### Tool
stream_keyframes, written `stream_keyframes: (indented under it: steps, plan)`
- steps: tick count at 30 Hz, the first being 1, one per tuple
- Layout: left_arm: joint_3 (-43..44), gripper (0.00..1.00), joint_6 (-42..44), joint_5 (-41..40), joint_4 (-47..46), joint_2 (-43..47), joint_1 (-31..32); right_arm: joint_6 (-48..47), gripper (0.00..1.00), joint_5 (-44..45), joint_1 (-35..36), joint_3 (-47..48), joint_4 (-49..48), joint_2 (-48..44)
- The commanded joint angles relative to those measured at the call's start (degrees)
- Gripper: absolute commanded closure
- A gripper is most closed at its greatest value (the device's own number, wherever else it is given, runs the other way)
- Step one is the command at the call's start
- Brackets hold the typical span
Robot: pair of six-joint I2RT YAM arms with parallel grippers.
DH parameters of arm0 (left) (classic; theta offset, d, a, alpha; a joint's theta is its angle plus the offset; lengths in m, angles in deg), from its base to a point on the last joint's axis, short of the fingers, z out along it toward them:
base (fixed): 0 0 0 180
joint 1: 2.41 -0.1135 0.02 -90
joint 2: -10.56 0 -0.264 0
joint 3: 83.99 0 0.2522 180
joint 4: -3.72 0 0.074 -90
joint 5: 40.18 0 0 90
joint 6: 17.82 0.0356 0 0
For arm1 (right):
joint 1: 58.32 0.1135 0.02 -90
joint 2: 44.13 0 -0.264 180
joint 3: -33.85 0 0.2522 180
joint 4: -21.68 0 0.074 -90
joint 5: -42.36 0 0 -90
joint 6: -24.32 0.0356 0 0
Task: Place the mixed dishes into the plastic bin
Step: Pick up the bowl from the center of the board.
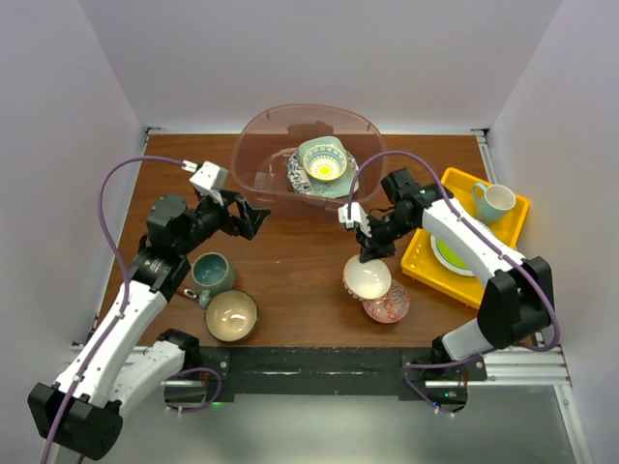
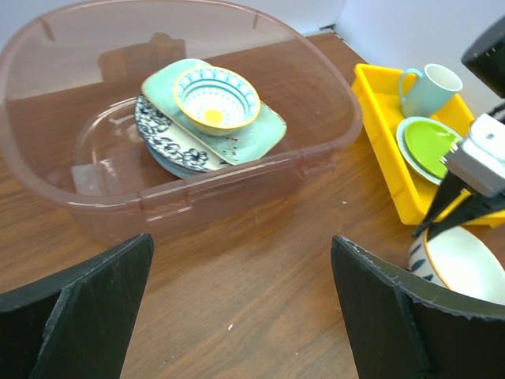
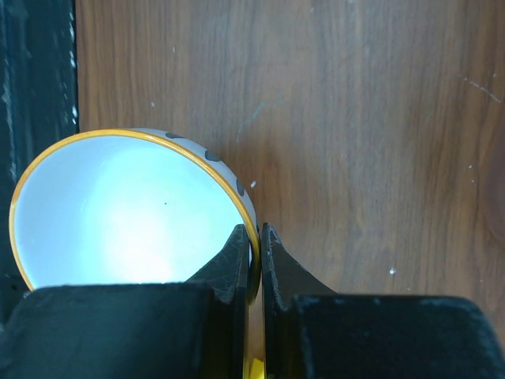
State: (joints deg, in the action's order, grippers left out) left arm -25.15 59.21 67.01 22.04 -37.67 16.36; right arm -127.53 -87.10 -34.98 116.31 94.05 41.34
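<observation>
Three dishes (image 2: 215, 99) in bin (image 2: 95, 189), plate (image 2: 430, 146) in tray (image 2: 377, 106)

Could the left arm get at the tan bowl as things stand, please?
Probably yes: the left gripper is open and empty, and the tan bowl sits uncovered beside the teal cup on that arm's side, though close to its base.

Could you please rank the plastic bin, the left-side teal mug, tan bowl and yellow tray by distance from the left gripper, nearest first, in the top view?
From the left gripper:
1. plastic bin, just beyond it
2. teal mug, left, toward the front
3. tan bowl, left, at the front
4. yellow tray, far right
</observation>
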Motion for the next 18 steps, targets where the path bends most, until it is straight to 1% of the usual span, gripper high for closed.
stream_keyframes:
  steps: [1,5,6,8,10,14,16,18]
  plan:
    - [-0.8,0.0,-2.2,5.2,-3.7,-1.3,-0.5,9.4,1.0,-6.0,-0.7,2.9,-1.5,0.3]
    - [-1.2,0.0,-5.4,6.9,-3.7,-2.4,-0.5,14.6,1.0,-5.0,-1.1,2.2,-4.7,0.0]
    - [-1.6,0.0,-6.1,7.7,-5.6,-2.7,-0.5,15.7,1.0,-4.9,-1.0,1.8,-5.7,-0.2]
    - [-1.9,0.0,-8.4,8.9,-6.0,-3.5,-0.5,18.8,1.0,-4.2,-1.3,1.3,-7.4,-1.0]
    - [-2.9,0.0,-10.0,10.1,-6.9,-4.2,-0.5,19.7,1.0,-4.3,-1.6,0.9,-8.8,-1.4]
    - [-4.9,0.0,-16.6,14.4,-8.9,-5.6,0.0,22.5,1.0,-5.2,-2.5,-0.2,-10.8,-2.5]
    - [-5.5,0.0,-17.4,14.2,-9.1,-5.6,0.7,24.3,1.0,-4.9,-2.8,-1.9,-13.7,-3.1]
    - [-5.1,0.0,-17.5,10.9,-7.6,-5.1,3.0,25.8,1.0,-4.6,-3.2,-3.4,-15.9,-3.8]
